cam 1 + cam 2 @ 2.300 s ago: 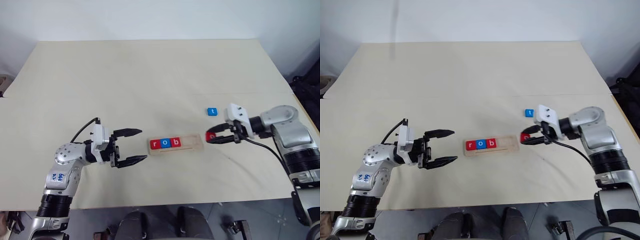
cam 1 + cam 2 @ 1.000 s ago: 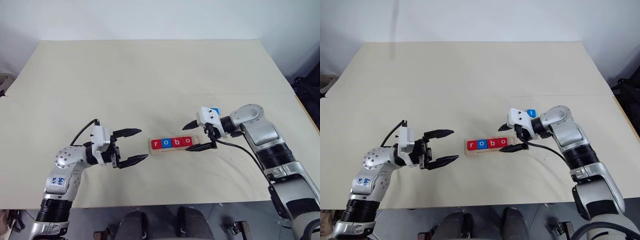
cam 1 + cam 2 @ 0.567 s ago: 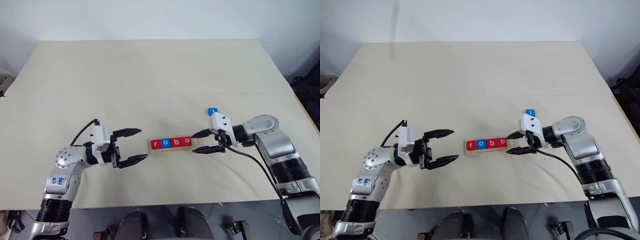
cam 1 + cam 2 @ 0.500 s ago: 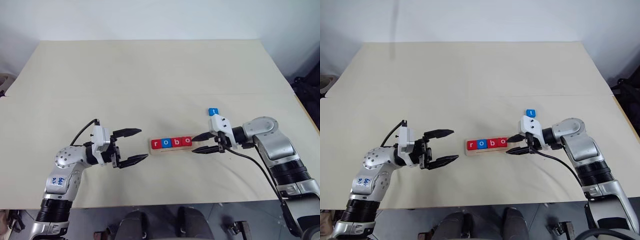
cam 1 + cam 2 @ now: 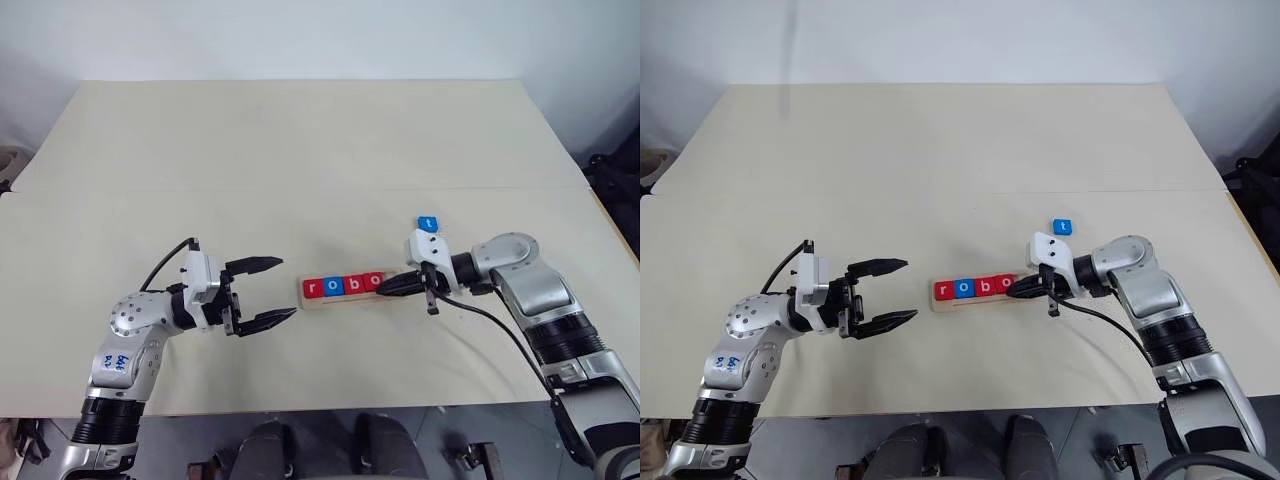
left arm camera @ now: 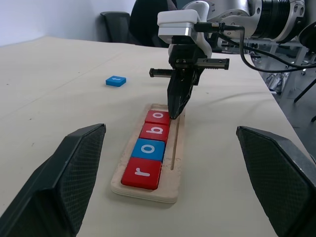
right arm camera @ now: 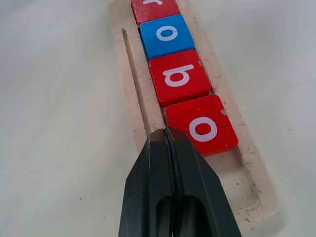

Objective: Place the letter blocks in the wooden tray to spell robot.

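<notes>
I saw the wooden tray holding r, o, b, o blocks, its last slot bare beneath my right gripper, fingers pressed together. The blue t block lay behind it. My left gripper hovered, fingers apart.
</notes>
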